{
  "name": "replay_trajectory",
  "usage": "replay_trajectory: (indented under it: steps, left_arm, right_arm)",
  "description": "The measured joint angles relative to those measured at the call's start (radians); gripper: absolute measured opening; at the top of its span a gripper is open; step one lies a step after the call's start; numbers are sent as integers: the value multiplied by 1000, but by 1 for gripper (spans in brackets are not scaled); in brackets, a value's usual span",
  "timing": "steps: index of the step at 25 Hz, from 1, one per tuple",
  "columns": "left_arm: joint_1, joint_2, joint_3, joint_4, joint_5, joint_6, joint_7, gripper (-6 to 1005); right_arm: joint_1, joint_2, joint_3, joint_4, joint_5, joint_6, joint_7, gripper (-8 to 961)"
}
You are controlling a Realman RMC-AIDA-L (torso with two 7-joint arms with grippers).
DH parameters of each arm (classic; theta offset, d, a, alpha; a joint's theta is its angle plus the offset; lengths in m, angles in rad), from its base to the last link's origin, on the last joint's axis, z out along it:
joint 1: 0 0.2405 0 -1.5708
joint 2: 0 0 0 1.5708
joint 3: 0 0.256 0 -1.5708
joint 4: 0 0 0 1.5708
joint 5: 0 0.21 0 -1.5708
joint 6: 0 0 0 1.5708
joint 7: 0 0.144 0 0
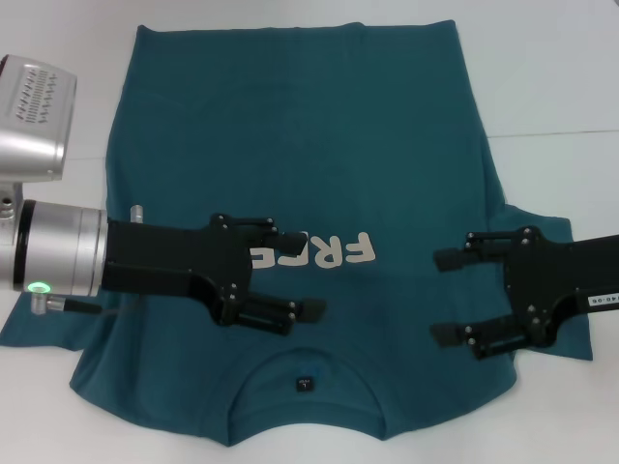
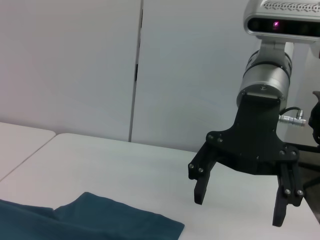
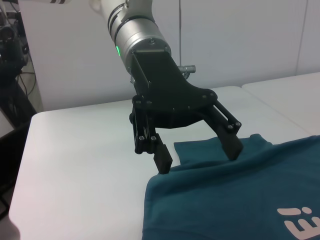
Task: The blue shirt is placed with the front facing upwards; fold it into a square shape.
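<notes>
The blue shirt [image 1: 300, 164] lies spread flat on the white desk [image 1: 561, 87], front up, with its collar toward the robot and the white lettering [image 1: 324, 251] across the chest. Your left hand [image 1: 295, 274] hovers over the lettering, released and holding nothing. Your right hand [image 1: 447, 298] hovers just beside the lettering, above the shirt's sleeve side, also released. Expect thin, limp cotton that sags and drags. Pinch it at a sleeve edge or shoulder seam, taking both layers.
</notes>
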Motion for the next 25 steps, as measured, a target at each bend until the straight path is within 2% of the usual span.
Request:
replay_trajectory:
  steps: [15,25]
  left_arm:
    - [3,1,-18,0,-1,15,-4,885]
    - [5,-6,-117,-11,-28,-30,-33,886]
  right_arm:
    - [4,0,-2,14,0,8,4,915]
    - [9,0,2,45,1,263,130,915]
